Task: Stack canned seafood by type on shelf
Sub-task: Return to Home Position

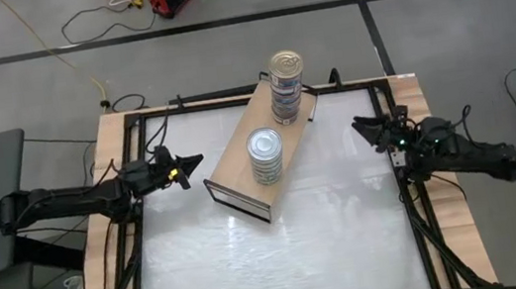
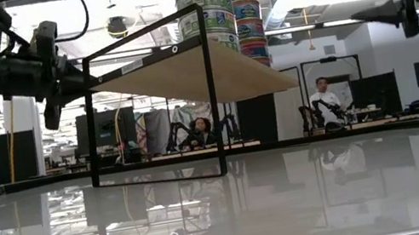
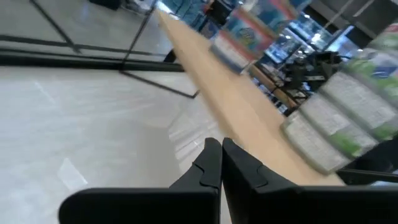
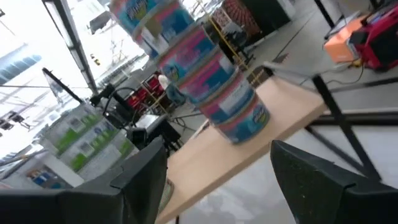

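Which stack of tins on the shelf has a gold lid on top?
The blue-labelled stack at the shelf's far end; the green-labelled stack is topped silver-grey.

Entry: my rig's two arms, bodywork as I logged it from the remote desk.
Both the left arm [image 1: 66, 202] and the right arm [image 1: 475, 158] were matt black, made of chunky tubular links with blocky joint housings. I noted a small yellow mark [image 1: 182, 172] by the left wrist and a green light [image 1: 404, 145] on the right. A thin black cable [image 2: 75, 4] looped over the left forearm. The left gripper [image 1: 195, 160] carried slim, angular black fingers [image 3: 208, 169] with stepped edges. The right gripper [image 1: 359, 125] showed broad, wedge-shaped fingers [image 4: 144, 182] in the same dull black.
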